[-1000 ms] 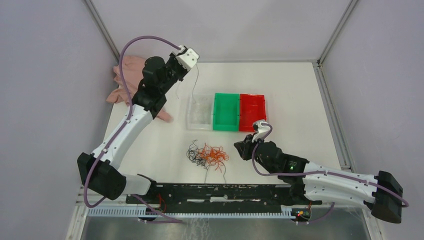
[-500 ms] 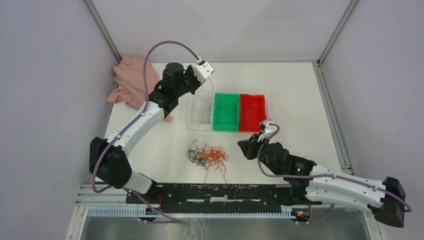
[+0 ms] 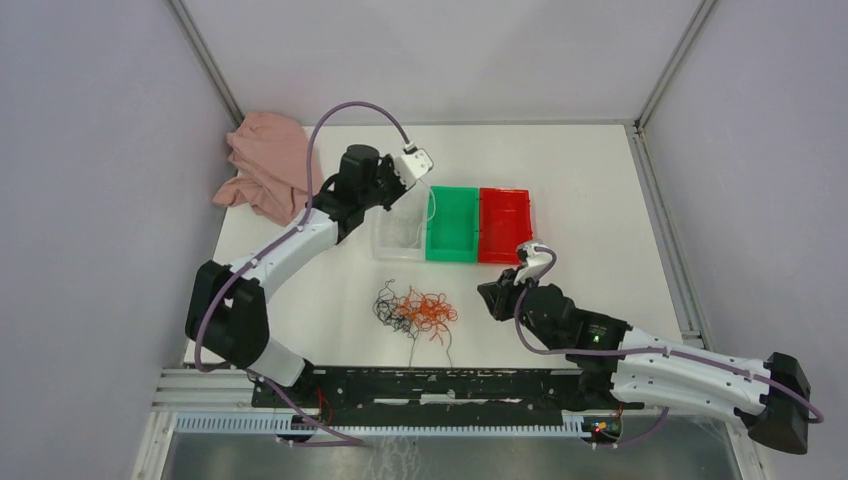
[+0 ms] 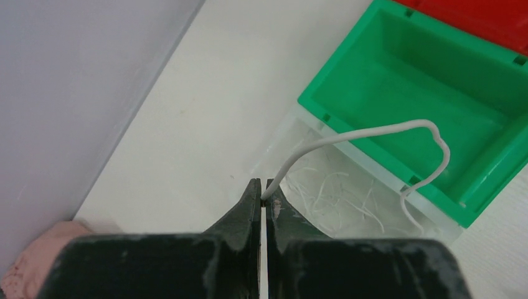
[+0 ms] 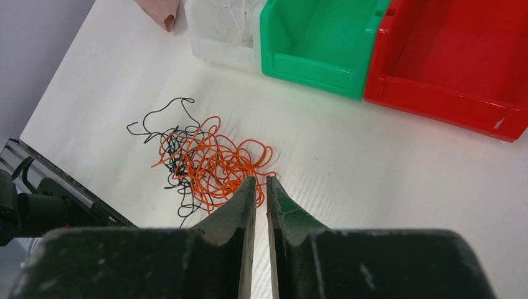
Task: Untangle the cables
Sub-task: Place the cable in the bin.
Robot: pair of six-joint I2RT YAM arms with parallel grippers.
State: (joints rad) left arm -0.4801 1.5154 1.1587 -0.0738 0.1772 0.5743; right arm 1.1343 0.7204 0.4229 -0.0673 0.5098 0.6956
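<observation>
White cable (image 4: 367, 132) arcs from left fingers (image 4: 252, 198) toward clear bin (image 4: 348, 187).

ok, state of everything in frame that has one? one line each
left gripper: shut on white wire, over clear bin
right gripper: shut, empty
clear bin: white wires inside
green bin: empty
red bin: empty
cable tangle: orange and black, knotted, on table

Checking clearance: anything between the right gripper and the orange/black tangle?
Nothing. In the right wrist view the right gripper overlaps the right edge of the cables, nothing between; the top view shows nothing in the way either.
</observation>
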